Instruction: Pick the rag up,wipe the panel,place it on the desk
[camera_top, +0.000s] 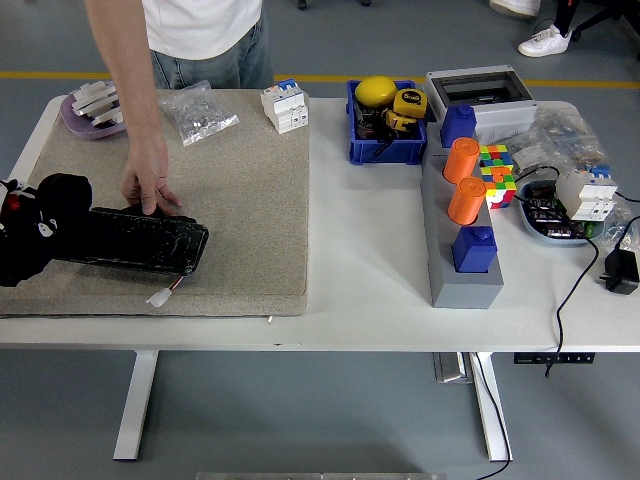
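Observation:
A long black panel lies on the beige mat at the left of the table, with a small white connector on a wire at its near edge. My left hand comes in from the left edge and is curled on a bunched black rag, pressed against the panel's left end. Black on black makes the fingers hard to tell from the cloth. A person's hand rests its fingertips on the panel's far edge. My right arm is out of view.
On the mat's far side are a purple dish of parts, a clear bag and a white breaker. To the right stand a blue bin, a grey block with orange cylinders, a colour cube and cables.

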